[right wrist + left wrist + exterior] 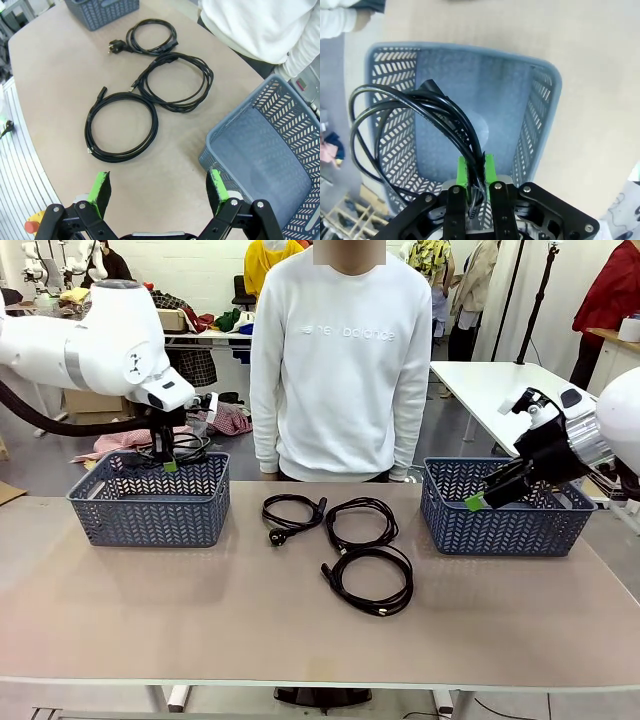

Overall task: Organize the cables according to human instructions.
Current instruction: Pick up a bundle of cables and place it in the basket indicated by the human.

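Three coiled black cables lie mid-table: one with a chunky plug (292, 511) (150, 36), a middle one (361, 521) (176, 81), and a nearest one (368, 580) (121, 126). My left gripper (168, 462) (475, 176) is shut on another coiled black cable (415, 117), holding it over the left blue-grey basket (150, 502) (540, 115). My right gripper (478, 500) (157, 187) stands open and holds nothing, hovering at the near left corner of the right basket (505, 520) (260, 150).
A person in a white sweatshirt (340, 360) stands at the far table edge between the two baskets, arms down. Both baskets look empty inside. Bare tabletop (300, 640) stretches along the near edge.
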### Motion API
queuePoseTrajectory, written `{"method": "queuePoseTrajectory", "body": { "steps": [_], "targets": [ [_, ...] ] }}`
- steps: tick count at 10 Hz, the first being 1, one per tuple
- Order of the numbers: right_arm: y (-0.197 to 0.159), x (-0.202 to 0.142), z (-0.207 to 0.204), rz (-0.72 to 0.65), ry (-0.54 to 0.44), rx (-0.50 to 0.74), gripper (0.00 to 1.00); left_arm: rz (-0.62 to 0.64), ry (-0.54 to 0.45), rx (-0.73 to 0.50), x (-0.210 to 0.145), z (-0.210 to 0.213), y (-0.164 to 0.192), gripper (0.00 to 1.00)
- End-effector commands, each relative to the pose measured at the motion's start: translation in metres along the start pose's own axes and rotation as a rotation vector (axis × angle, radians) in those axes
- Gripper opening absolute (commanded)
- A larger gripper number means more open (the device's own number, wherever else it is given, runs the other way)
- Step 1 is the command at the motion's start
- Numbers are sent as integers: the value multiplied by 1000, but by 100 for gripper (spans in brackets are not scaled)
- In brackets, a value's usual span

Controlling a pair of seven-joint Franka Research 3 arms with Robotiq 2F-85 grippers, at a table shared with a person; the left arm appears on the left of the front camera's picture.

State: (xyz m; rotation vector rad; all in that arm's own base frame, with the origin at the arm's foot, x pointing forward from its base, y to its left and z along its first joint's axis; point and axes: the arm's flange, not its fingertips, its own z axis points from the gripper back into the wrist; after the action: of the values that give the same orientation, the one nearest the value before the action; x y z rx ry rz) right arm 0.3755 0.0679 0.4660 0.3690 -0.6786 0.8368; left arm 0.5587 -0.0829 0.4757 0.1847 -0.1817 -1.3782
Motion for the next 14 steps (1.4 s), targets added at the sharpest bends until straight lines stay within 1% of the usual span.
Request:
{"method": "queuePoseTrajectory", "body": {
  "steps": [1, 5, 8, 9, 10, 11, 12, 13, 14],
  "targets": [
    [-3, 0, -2, 12, -17, 15, 100, -3, -8, -7, -1, -5, 3, 15],
    [-3, 0, -2, 12, -17, 15, 100, 16, -23, -45, -7, -22, -5, 15],
    [-3, 0, -2, 12, -17, 15, 100, 34, -26, -37, -10, -29, -4, 15],
    [-3, 0, -2, 12, -17, 15, 100, 31, -31, -47, -10, -29, -4, 22],
    [-3, 0, -2, 12, -17, 15, 100, 32, -39, -52, -10, -27, -4, 35],
    [-3, 0, -2, 12, -17, 15, 100, 35, -38, -50, -10, -24, -4, 42],
    [-3, 0, -2, 12, -17, 15, 100, 38, -43, -54, -10, -21, -3, 55],
    [-3, 0, -2, 12, -17, 15, 100, 42, -42, -63, -11, -20, -3, 62],
    [-3, 0, -2, 12, -17, 15, 100, 46, -40, -74, -11, -19, -3, 74]
  ]
}}
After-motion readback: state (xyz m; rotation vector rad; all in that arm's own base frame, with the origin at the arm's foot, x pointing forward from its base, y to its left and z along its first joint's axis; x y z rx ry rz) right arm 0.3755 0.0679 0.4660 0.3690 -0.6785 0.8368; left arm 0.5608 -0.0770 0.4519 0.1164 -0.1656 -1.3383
